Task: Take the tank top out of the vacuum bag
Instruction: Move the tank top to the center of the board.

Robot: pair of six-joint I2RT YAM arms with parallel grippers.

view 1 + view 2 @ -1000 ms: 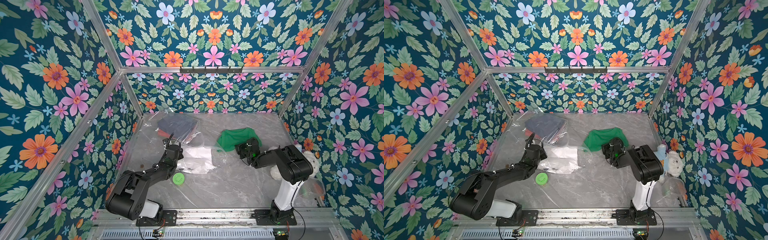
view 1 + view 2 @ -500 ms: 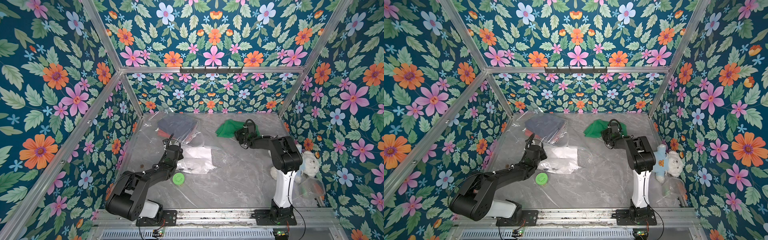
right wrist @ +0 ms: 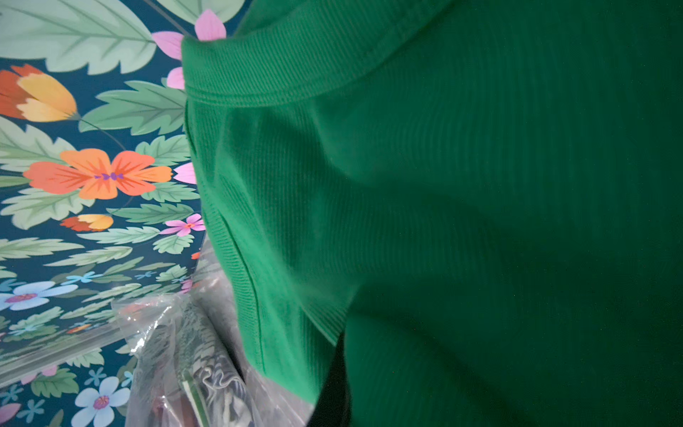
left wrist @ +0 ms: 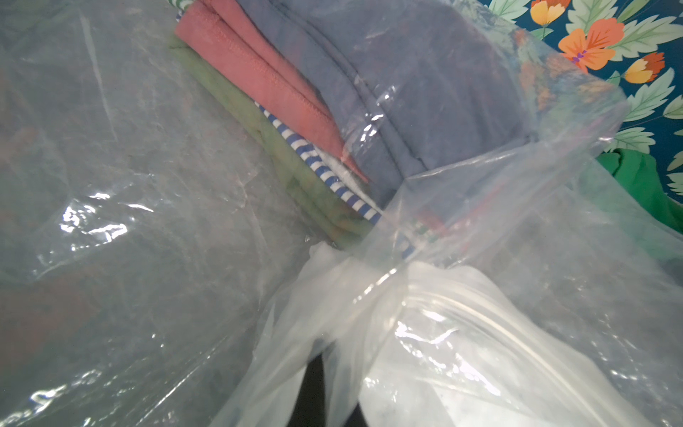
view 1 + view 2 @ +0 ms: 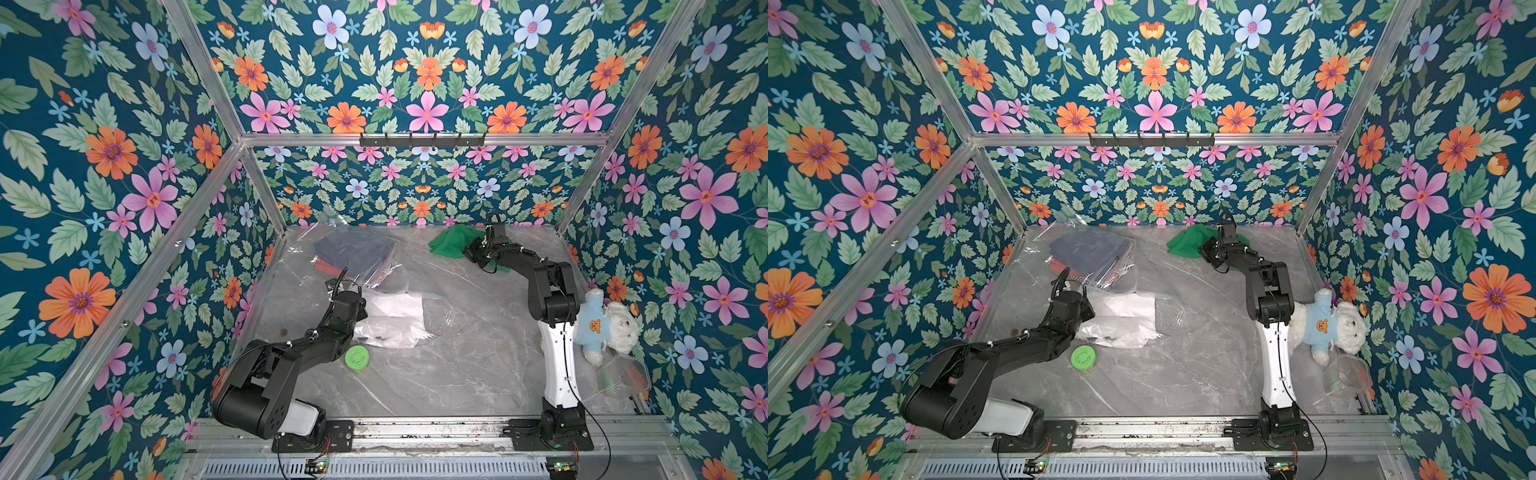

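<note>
The green tank top (image 5: 451, 243) (image 5: 1187, 245) hangs bunched at the back of the table near the rear wall, outside the plastic. My right gripper (image 5: 473, 249) (image 5: 1209, 249) is shut on it, and green ribbed cloth (image 3: 443, 222) fills the right wrist view. The clear, crinkly vacuum bag (image 5: 361, 257) (image 5: 1096, 259) lies at the back left, spreading forward, with folded navy, pink, striped and olive clothes (image 4: 425, 92) inside. My left gripper (image 5: 362, 311) (image 4: 321, 388) is shut on a gathered fold of the bag's plastic (image 4: 369, 295).
A green-lidded jar (image 5: 356, 358) stands beside my left forearm. A white teddy bear in a blue shirt (image 5: 602, 324) and a clear plastic container (image 5: 623, 374) sit by the right wall. A hook rail (image 5: 422, 139) runs along the back wall. A white patch (image 5: 395, 307) shows in the plastic.
My right gripper has carried the green tank top from mid-table back toward the rear wall. The left arm and the bag have stayed put.
</note>
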